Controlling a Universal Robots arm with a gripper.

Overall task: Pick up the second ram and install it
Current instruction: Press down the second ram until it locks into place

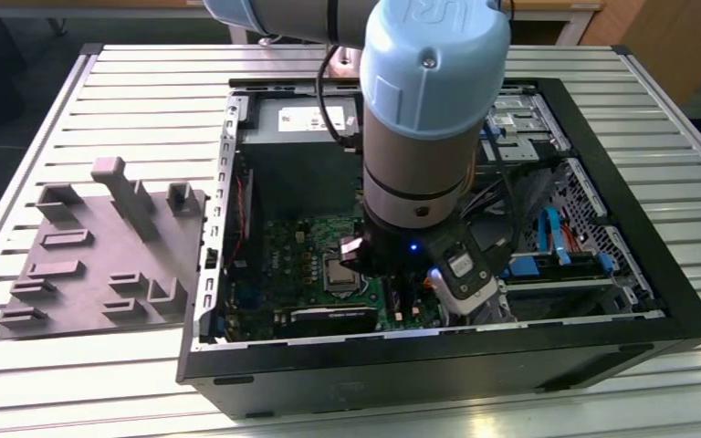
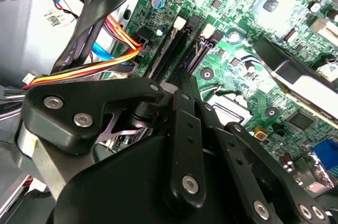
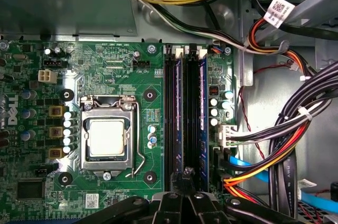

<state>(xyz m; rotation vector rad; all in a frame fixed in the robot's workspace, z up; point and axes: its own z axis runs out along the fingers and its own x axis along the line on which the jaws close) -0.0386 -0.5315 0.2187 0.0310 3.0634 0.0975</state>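
Black gripper (image 3: 183,182) linkage looms closest, its fingertips drawn together right over the memory slots (image 3: 186,118) on the motherboard (image 3: 105,76). Directly beneath the tips, the second ram (image 3: 203,113) appears already seated in its slot. The fingers do not pinch it; whether they press on it, I cannot tell.

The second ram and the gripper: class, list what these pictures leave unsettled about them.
- Gripper finger contact: in both wrist views its own dark linkage covers the fingertips.
- The second ram: in the first wrist view, dark sticks stand in the slots; which is the second is unclear.
- Slots in the exterior view: the arm blocks them.
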